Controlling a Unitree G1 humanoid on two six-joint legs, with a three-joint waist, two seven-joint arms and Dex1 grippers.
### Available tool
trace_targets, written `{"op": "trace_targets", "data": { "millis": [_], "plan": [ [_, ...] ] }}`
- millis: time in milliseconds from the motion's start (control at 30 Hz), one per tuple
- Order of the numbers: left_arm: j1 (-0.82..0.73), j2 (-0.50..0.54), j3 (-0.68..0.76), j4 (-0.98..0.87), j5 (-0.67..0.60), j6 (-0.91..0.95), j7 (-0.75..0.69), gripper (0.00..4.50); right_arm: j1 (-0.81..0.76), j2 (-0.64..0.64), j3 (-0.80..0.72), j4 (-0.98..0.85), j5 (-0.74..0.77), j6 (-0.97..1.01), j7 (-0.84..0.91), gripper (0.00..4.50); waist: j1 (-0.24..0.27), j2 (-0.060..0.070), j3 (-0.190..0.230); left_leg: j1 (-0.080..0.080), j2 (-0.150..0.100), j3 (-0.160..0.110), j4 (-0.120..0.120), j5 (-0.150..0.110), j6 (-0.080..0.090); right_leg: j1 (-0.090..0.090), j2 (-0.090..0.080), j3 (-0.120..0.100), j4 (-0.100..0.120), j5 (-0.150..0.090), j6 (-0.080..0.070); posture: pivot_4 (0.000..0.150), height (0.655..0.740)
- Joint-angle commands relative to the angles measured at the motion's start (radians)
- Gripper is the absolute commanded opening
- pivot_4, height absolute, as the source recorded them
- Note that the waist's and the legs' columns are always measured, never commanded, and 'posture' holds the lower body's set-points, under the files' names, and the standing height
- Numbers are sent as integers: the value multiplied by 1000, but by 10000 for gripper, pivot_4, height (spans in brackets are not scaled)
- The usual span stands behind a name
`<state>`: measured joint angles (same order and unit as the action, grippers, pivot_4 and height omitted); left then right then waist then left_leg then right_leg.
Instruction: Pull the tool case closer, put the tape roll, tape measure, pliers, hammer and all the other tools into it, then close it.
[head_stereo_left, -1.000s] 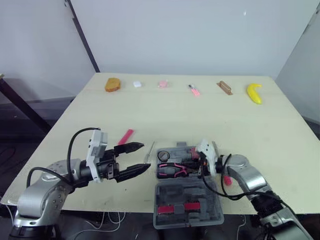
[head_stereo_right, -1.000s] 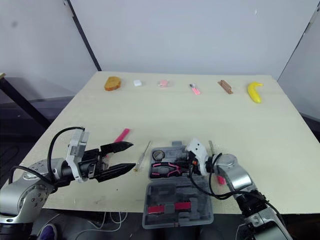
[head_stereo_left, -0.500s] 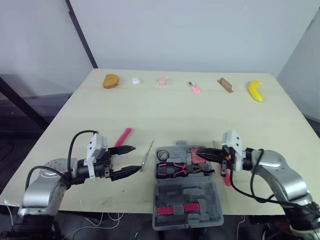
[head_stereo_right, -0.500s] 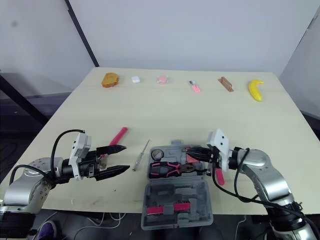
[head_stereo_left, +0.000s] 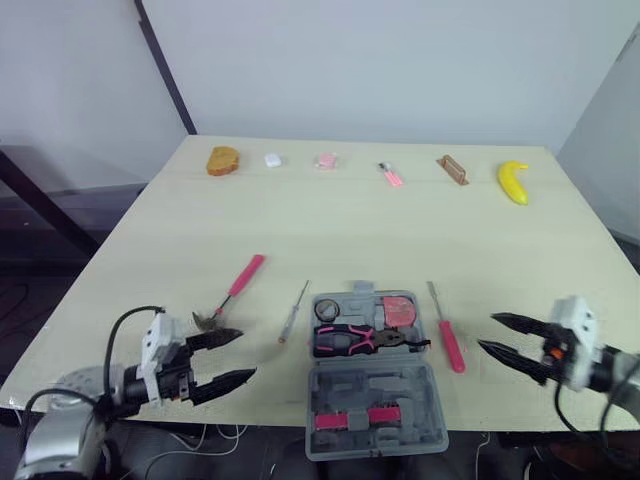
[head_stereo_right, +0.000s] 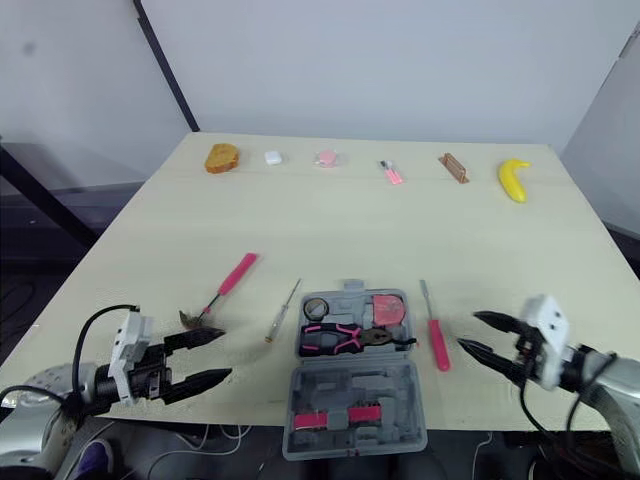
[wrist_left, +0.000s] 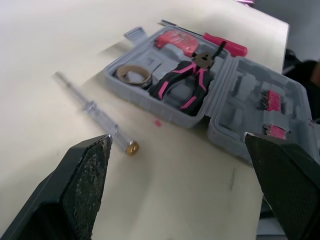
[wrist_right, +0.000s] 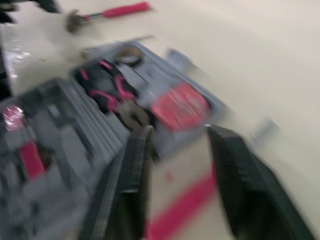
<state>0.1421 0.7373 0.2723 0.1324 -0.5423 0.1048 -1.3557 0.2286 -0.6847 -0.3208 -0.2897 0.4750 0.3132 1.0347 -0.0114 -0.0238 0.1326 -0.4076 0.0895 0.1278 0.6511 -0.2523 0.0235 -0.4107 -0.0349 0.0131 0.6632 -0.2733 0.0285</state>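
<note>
At the bottom centre of the eye views the tool case (head_stereo_left: 375, 392) lies open on the bench (head_stereo_left: 330, 220), with the tape roll (head_stereo_left: 329, 310), the pliers (head_stereo_left: 360, 338) and the red tape measure (head_stereo_left: 400, 310) in its tray. Three tools lie outside it.

My left fingers (head_stereo_left: 215, 338) are spread wide and empty at the lower left. The hammer (head_stereo_left: 232, 290) has its head just above them in the frame, and its pink handle runs away toward the upper right. I judge it to be my left arm's pick. The clear-handled screwdriver (head_stereo_left: 294, 310) lies between the hammer and the case, its long axis nearly parallel to the hammer's.

My right fingers (head_stereo_left: 520, 323) are also spread and empty at the lower right. The red-handled screwdriver (head_stereo_left: 447, 340) lies between them and the case, running up and down the frame with its handle toward the bottom. That one falls to the right arm.

The left wrist view adds the clear screwdriver's brass-coloured butt end pointing toward my fingers, and pink-marked bits clipped in the lid. The right wrist view puts the red handle just ahead, between my two fingers, though blurred.
</note>
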Motion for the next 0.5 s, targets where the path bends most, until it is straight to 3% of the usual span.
{"op": "trace_targets", "data": {
  "millis": [33,233,400,500],
  "plan": [
    [32,-21,76,-22,-43,24,67,45000,110,-12,-143,13,24,-61,20,44631,0,-1,0,0,0,-1,0,0,0,0,0,0,0,0,0,1500,7400],
    [23,-29,121,50,-35,60,141,45000,250,0,-257,85,12,-127,25,44631,1,-1,0,3,0,-5,1,0,0,2,0,1,0,0,-1,1500,7400],
    [26,23,167,223,-21,-6,49,45000,257,-8,-285,126,16,-144,14,44631,-7,-2,-1,6,0,-3,0,0,0,3,0,3,1,-1,-3,1500,7400],
    [88,21,178,179,-35,-41,-14,45000,204,-22,-252,36,46,-79,-29,44631,-10,-1,-1,6,0,-2,-1,0,0,2,0,4,1,-2,-3,1500,7400]
  ]
}}
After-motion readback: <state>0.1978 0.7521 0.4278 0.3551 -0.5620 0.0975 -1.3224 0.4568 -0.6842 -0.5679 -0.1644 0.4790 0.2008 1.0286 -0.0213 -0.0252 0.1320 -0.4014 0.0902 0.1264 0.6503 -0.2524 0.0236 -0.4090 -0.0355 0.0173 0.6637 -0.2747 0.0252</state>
